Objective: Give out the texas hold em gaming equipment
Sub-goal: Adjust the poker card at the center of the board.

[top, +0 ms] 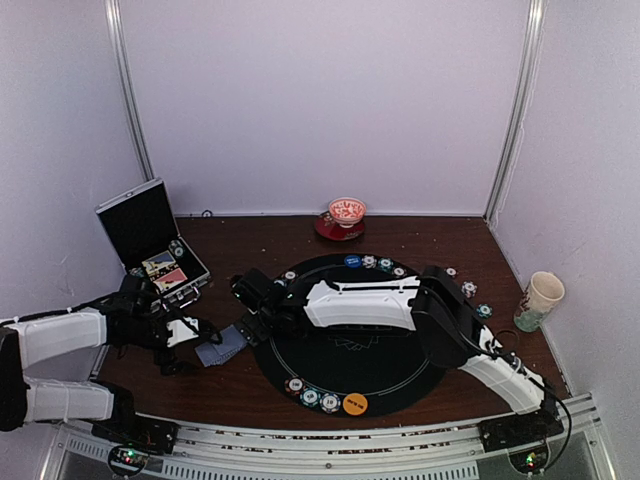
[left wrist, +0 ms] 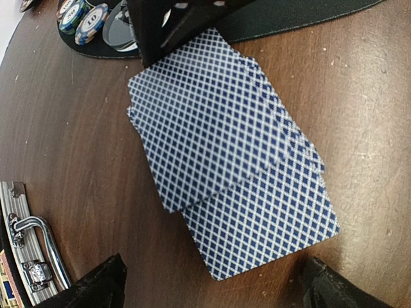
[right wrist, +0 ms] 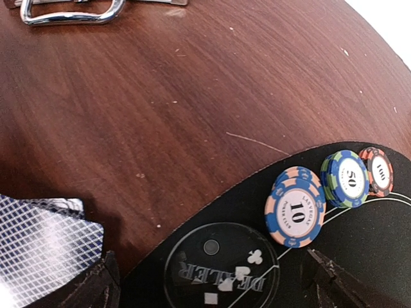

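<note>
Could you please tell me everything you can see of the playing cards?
The cards are a small, loosely fanned stack lying flat and face down on the brown wooden table, just off the edge of the black mat. Their backs show a blue-and-white lattice; they look like thin card, edges stepped sideways. A dark part of the right gripper covers their far corner; contact cannot be told. The open left gripper straddles their near end without touching.
</note>
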Tool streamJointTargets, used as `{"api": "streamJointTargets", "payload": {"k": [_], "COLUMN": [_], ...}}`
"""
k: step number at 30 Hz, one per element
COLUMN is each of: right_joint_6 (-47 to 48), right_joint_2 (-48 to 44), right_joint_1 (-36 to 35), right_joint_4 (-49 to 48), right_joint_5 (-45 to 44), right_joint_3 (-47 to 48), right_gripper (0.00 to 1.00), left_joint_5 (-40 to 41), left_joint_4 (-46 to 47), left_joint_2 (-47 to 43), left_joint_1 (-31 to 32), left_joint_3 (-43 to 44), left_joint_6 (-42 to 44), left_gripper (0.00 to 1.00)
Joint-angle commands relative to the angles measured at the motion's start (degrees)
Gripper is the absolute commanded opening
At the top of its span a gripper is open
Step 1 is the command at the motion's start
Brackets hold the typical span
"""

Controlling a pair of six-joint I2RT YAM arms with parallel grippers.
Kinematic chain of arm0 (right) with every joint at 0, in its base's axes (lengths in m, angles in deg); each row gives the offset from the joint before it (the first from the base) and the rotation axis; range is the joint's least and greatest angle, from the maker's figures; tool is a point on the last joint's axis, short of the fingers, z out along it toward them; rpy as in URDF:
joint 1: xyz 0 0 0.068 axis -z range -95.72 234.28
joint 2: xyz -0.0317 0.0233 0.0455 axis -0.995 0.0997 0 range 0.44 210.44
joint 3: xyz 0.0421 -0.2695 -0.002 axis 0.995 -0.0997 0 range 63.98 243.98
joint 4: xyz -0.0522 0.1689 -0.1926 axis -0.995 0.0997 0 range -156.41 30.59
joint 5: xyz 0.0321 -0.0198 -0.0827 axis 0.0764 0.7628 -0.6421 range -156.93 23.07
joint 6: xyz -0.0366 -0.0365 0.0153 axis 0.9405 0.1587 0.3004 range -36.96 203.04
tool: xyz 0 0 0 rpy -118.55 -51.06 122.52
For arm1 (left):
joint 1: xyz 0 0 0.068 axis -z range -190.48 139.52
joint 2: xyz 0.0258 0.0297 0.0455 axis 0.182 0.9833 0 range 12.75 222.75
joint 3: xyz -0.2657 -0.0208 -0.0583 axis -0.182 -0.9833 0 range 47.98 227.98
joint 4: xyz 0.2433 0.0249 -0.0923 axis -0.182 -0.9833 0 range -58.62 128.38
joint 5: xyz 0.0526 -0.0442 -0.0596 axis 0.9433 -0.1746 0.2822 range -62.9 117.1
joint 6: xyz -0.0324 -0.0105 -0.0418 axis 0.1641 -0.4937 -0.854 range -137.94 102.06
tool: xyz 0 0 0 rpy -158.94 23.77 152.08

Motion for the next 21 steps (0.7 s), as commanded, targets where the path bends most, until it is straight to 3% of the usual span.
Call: {"api": "streamJointTargets", "payload": {"k": [1, 21], "right_joint_6": [0.61, 0.59], "right_joint_2": [0.30, -0.84], "right_joint_1": [-0.71, -1.25], "right_joint_4": [0.22, -0.50], "right_joint_5": [-0.23, -0.06], "right_joint_3": [0.03, -0.11], "right_gripper": [1.00, 1.00], "left_joint_5": [-0.08, 0.00], "left_joint_4": [1.76, 3.77], "left_joint_2": [0.48, 2.71], "left_joint_1": [0.71, 2.08], "left_joint_3": [-0.08, 0.84], "left_joint_6": [-1.13, -3.31], "left_gripper": [0.98, 0.98]}}
